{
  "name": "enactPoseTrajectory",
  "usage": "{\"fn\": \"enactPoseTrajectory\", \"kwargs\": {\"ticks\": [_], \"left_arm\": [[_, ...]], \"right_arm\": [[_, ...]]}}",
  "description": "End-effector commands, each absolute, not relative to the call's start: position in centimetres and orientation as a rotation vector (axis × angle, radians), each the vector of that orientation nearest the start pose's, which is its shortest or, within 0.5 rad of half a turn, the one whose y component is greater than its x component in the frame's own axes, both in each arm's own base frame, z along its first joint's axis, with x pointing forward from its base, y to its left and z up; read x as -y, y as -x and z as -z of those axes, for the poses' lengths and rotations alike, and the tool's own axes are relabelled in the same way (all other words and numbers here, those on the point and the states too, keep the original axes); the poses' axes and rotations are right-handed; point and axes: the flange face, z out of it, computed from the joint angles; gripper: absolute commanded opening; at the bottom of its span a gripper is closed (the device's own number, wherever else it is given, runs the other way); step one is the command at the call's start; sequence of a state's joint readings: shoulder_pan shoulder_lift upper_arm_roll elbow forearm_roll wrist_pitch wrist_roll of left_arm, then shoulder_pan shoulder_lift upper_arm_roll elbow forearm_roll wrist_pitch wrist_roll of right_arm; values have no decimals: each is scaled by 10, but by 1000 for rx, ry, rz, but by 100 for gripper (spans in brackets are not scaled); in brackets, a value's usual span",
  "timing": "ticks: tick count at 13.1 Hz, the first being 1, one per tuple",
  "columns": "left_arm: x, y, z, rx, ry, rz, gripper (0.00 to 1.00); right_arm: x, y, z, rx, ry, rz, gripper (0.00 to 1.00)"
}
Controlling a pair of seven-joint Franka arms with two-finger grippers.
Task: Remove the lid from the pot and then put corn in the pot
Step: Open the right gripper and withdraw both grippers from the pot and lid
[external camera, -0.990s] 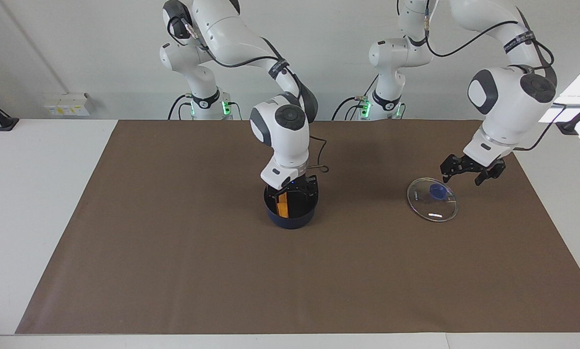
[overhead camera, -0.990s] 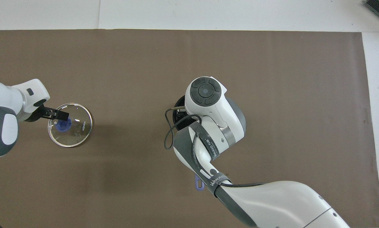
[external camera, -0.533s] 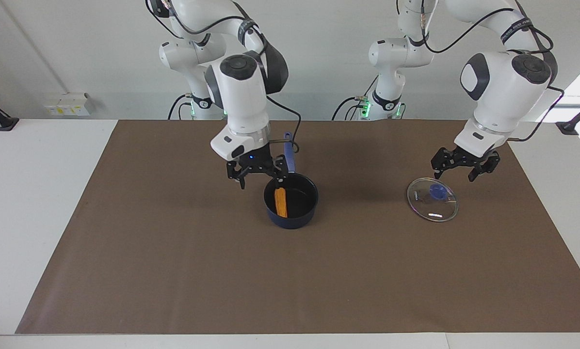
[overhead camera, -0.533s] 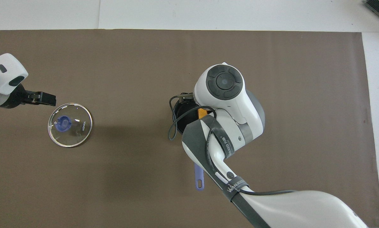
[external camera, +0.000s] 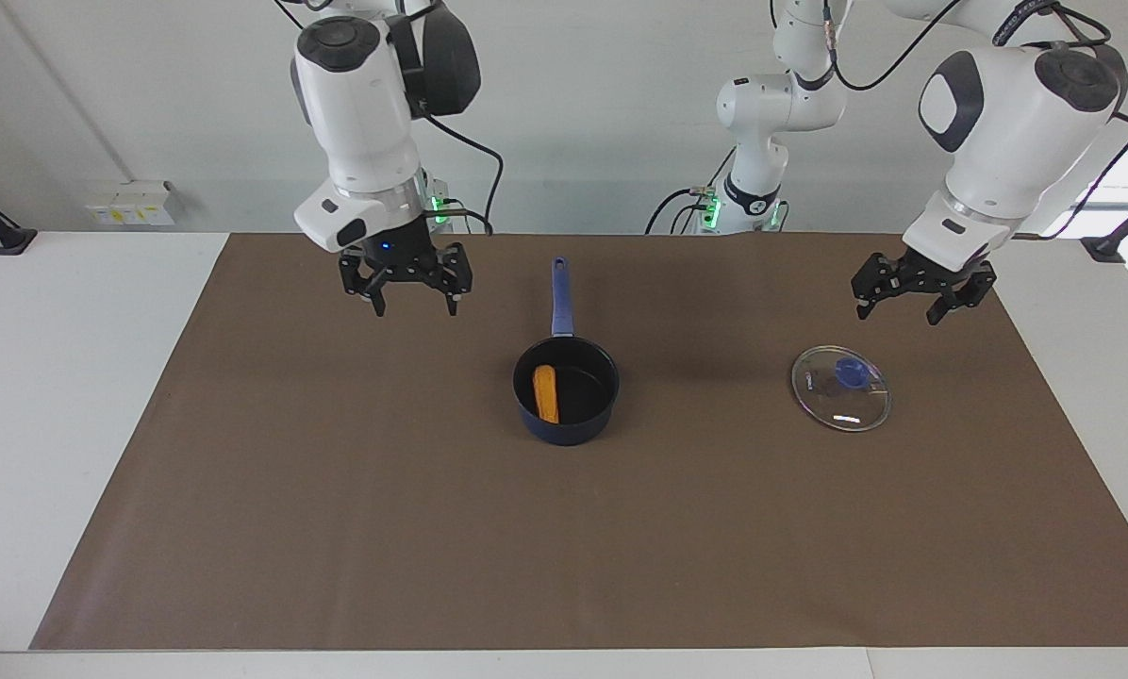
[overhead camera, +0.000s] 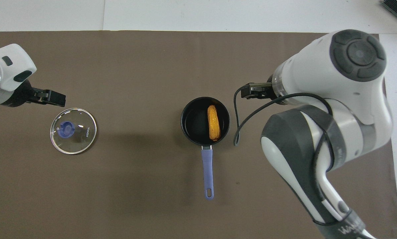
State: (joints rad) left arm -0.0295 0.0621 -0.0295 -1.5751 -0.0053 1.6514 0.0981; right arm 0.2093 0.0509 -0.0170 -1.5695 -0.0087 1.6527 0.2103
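Note:
The navy pot (external camera: 564, 429) stands uncovered at mid table, its long handle pointing toward the robots; it also shows in the overhead view (overhead camera: 194, 121). The orange-yellow corn (external camera: 546, 393) lies inside the pot (overhead camera: 213, 122). The glass lid (external camera: 841, 388) with its blue knob lies flat on the mat toward the left arm's end (overhead camera: 73, 130). My right gripper (external camera: 413, 304) is open and empty, raised over the mat toward the right arm's end, clear of the pot (overhead camera: 249, 91). My left gripper (external camera: 899, 309) (overhead camera: 54, 98) is open and empty, raised just beside the lid.
A brown mat (external camera: 338, 528) covers most of the white table (external camera: 74, 377). A loose black cable (overhead camera: 235, 132) hangs from the right wrist beside the pot.
My right gripper let the corn go in the pot, rose and swung away toward the right arm's end. My left gripper lifted up off the lid's knob and drew back.

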Motion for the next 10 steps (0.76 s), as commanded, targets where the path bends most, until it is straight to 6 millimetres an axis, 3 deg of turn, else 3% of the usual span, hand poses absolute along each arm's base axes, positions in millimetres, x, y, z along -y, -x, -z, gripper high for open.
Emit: {"fn": "enactPoseTrajectory", "kwargs": {"ticks": [1, 5, 8, 10], "left_arm": [[26, -571, -615, -227, 3160, 30, 100], [20, -555, -620, -218, 3160, -1, 100], [19, -555, -622, -199, 3161, -1, 100], [19, -553, -622, -209, 3161, -11, 100]], "right_arm": [[-81, -545, -625, -2, 3136, 21, 100], [-46, -528, -657, -68, 3108, 16, 100], [-4, -528, -646, -187, 3052, -30, 100], [-2, -528, -648, -193, 3058, -20, 100]]}}
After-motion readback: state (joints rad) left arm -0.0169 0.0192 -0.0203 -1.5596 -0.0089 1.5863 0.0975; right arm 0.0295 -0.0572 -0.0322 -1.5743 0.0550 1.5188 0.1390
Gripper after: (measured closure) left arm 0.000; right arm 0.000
